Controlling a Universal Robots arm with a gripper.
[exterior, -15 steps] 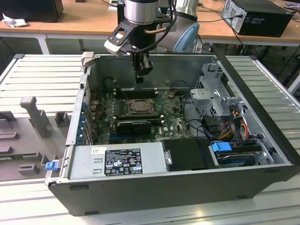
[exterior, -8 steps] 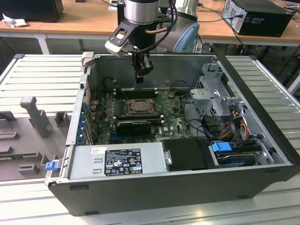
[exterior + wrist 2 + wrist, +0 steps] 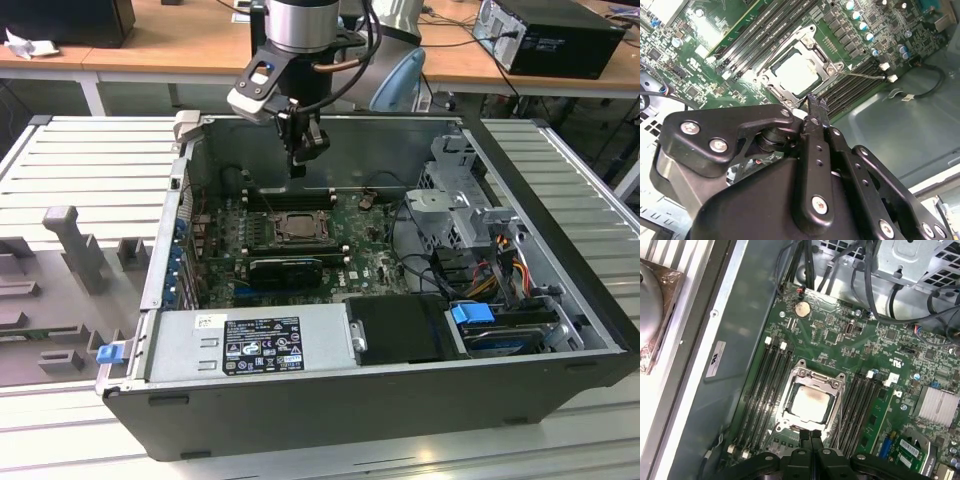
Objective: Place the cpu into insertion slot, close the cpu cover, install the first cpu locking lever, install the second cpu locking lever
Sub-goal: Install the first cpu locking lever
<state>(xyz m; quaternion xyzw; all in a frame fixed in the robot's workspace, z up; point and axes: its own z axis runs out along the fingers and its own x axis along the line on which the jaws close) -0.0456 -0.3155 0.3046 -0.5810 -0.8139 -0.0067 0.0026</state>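
— Exterior view first: what's the biggest thing?
— An open computer case (image 3: pixel 400 405) on the ribbed table (image 3: pixel 90 160), with the motherboard (image 3: pixel 375 255) lying on its floor.
— And the arm?
— The gripper (image 3: pixel 299 165) hangs above the motherboard, clear of it. In both wrist views its jaws are pressed together, holding nothing.
— Where's the cpu?
— The cpu (image 3: pixel 810 404) sits in the insertion slot (image 3: pixel 801 369), between the memory slots (image 3: pixel 767 390). The cpu cover (image 3: pixel 836 399) lies down around it.

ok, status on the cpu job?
Claw shut, holding nothing, hovering over the board. Cpu seated, cpu cover down around it. Nothing in the way.
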